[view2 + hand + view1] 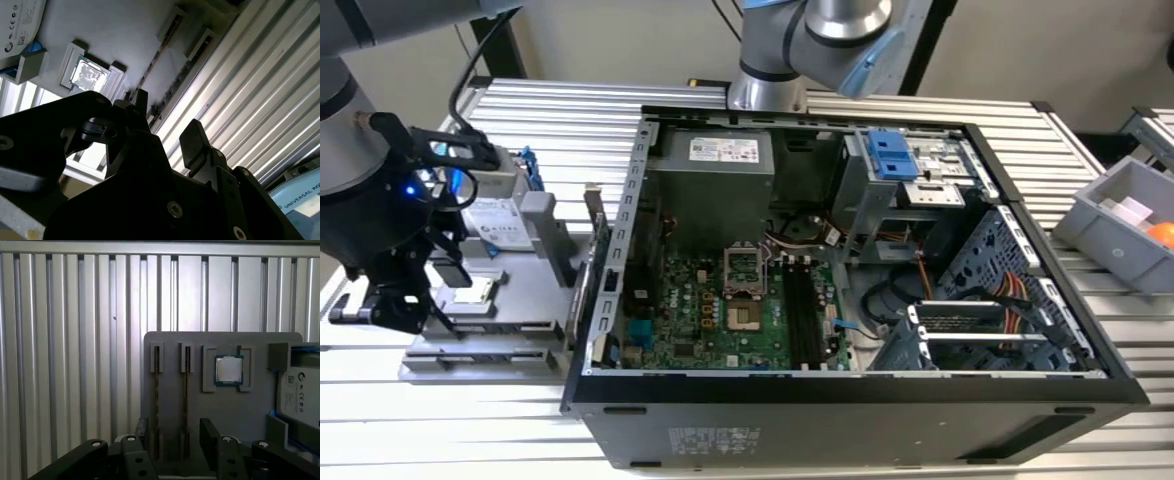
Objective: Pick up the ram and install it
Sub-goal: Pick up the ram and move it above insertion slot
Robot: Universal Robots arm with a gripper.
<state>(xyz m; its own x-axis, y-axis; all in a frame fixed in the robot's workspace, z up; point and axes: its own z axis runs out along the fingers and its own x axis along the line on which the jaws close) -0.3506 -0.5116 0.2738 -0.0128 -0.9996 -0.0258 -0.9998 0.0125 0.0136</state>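
At the exterior view's left edge, the arm (pixel 354 190) hangs over a grey holder (pixel 507 335) that lies on the ribbed metal desk (pixel 454 425). In the first wrist view the end effector (pixel 173 422) has its two black fingers (pixel 209 432) spread apart with nothing gripped between them. It sits above the end of the holder that carries two narrow slots. The ram (pixel 186 390) stands on edge in the slot nearer the processor chip (pixel 229 370), not yet installed. A second stick (pixel 156 390) stands on edge in the neighbouring slot, parallel and just beside it. Both sticks fall between the lines of the spread fingers; whether a finger touches either one cannot be told. In the second wrist view the two sticks run side by side past the fingers, with the chip in its square recess beyond them. A silver hard drive (pixel 300 390) in a blue frame rests on the holder, on the far side of the chip from the sticks.

At the centre of the exterior view an open computer case (pixel 854 425) lies on the desk just beside the holder. Its green motherboard (pixel 707 320) is exposed, with long black memory slots (pixel 807 310). Behind the case stands the base of another arm (pixel 781 60). At the exterior view's right edge a grey bin (pixel 1121 215) holds an orange object (pixel 1161 235).
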